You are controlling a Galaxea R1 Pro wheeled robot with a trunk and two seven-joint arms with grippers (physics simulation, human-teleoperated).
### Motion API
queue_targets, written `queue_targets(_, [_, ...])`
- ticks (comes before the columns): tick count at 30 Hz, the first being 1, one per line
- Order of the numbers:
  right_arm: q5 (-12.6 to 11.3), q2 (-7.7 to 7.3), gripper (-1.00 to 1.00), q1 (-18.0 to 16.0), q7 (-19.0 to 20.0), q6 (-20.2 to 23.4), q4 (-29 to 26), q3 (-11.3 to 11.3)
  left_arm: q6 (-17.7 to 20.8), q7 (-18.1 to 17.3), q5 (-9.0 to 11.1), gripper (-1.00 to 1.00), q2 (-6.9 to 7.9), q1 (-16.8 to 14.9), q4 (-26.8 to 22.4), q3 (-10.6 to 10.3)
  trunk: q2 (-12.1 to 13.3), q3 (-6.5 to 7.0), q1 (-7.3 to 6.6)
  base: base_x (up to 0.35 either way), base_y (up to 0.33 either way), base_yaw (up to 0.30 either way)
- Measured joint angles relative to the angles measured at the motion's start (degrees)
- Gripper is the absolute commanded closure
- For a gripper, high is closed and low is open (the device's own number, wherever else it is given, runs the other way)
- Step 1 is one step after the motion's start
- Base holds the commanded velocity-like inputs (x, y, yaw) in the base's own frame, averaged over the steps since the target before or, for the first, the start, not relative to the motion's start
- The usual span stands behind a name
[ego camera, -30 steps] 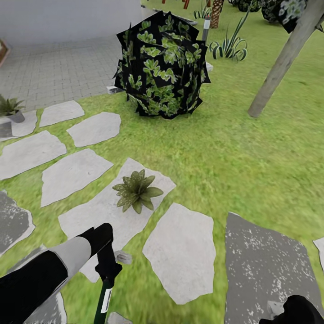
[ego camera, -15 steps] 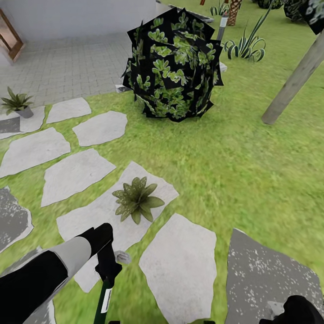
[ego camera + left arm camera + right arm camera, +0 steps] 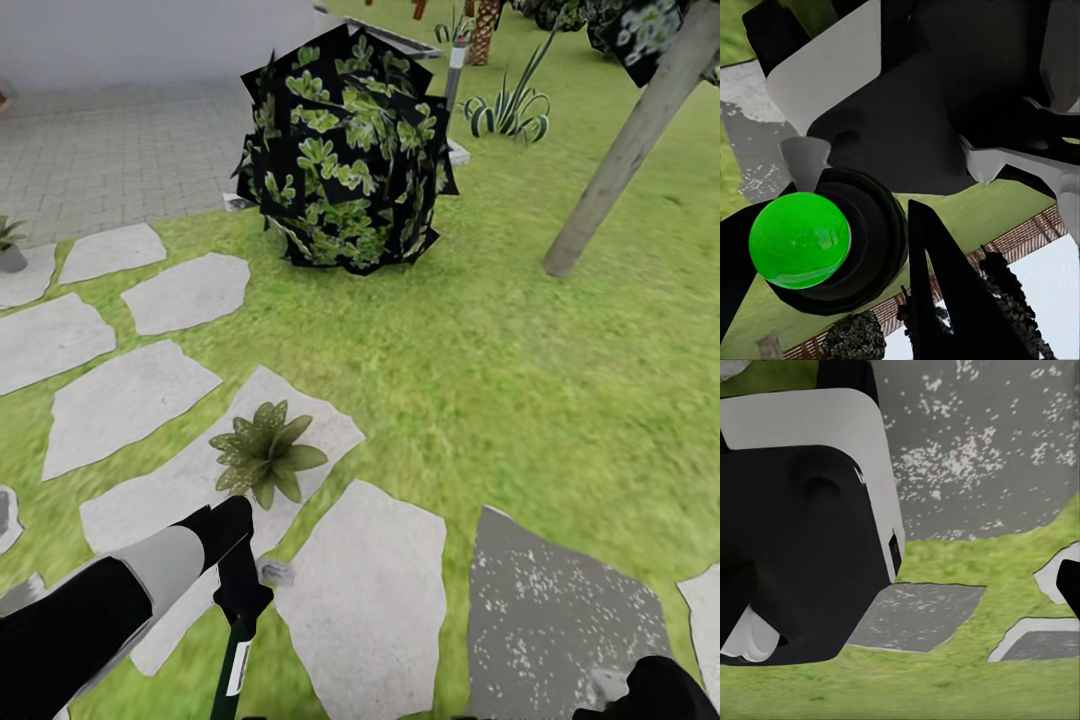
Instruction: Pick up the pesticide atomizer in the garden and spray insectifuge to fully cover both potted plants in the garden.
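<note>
Lawn w/ stepping stones (image 3: 360,600), left end effector (image 3: 240,600) gripping atomizer (image 3: 230,670)

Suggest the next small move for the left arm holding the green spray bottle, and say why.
Probably ease the left gripper forward so the slim dark green spray bottle comes nearer the small olive-green rosette plant, then spray. The bottle sits in that gripper, and its pale trigger head sits short of the plant on the pale stepping stone. A second small rosette plant waits at the far left.
</note>
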Motion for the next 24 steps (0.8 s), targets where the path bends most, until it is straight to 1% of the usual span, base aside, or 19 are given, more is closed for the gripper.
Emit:
queue_targets(6, [0.0, 0.01, -1.0, 0.02, -0.06, -0.01, 0.09, 0.01, -0.01, 0.01, 0.05, 1.0, -0.01, 0.36, 0.06, 0.03, 0.0, 0.3, 0.0, 0.0, -0.051, -0.128])
queue_targets(10, [-0.05, -0.06, -1.0, 0.0, -0.15, -0.01, 0.4, -0.15, 0.0, -0.1, 0.05, 1.0, 0.02, -0.1, 0.02, -0.03, 0.0, 0.38, 0.0, 0.0, -0.003, -0.033])
queue_targets(11, [-0.07, -0.04, -1.0, 0.0, -0.09, -0.01, 0.38, -0.15, -0.01, -0.12, 0.05, 1.0, 0.02, -0.57, 0.01, -0.02, 0.0, 0.38, 0.0, 0.0, -0.001, -0.007])
queue_targets(12, [-0.07, -0.02, -1.0, 0.0, -0.02, -0.01, 0.41, -0.09, -0.04, -0.13, 0.01, 1.0, 0.06, -1.83, 0.07, -0.08, 0.0, 0.39, 0.0, 0.0, 0.0, -0.004])
queue_targets(14, [-0.07, 0.0, -1.0, -0.01, 0.05, -0.01, 0.44, -0.1, 0.04, -0.15, 0.07, 1.0, 0.13, -3.35, 0.14, -0.09, 0.0, 0.39, 0.0, 0.0, 0.0, -0.002])
queue_targets(16, [-0.07, 0.0, -1.0, -0.01, 0.09, -0.01, 0.41, -0.11, 0.08, -0.16, 0.1, 1.0, 0.17, -4.05, 0.16, -0.13, 0.0, 0.39, 0.0, 0.0, 0.0, 0.0])
queue_targets(18, [-0.07, 0.01, -1.0, -0.01, 0.09, -0.01, 0.29, -0.06, 0.06, -0.12, -0.01, 1.0, 0.19, -5.44, 0.17, -0.33, 0.0, 0.39, 0.0, 0.0, 0.0, 0.0])
queue_targets(21, [-0.06, -0.01, -1.0, 0.01, 0.11, -0.01, 0.25, -0.04, 0.05, -0.14, -0.09, 1.0, 0.21, -9.12, 0.21, -1.6, 0.0, 0.39, 0.0, 0.0, 0.0, 0.0])
queue_targets(24, [-0.04, 0.0, -1.0, 0.0, 0.09, -0.01, 0.27, -0.03, 0.09, -0.16, -0.02, 1.0, 0.26, -10.63, 0.26, -2.2, 0.0, 0.39, 0.0, 0.0, 0.0, 0.0])
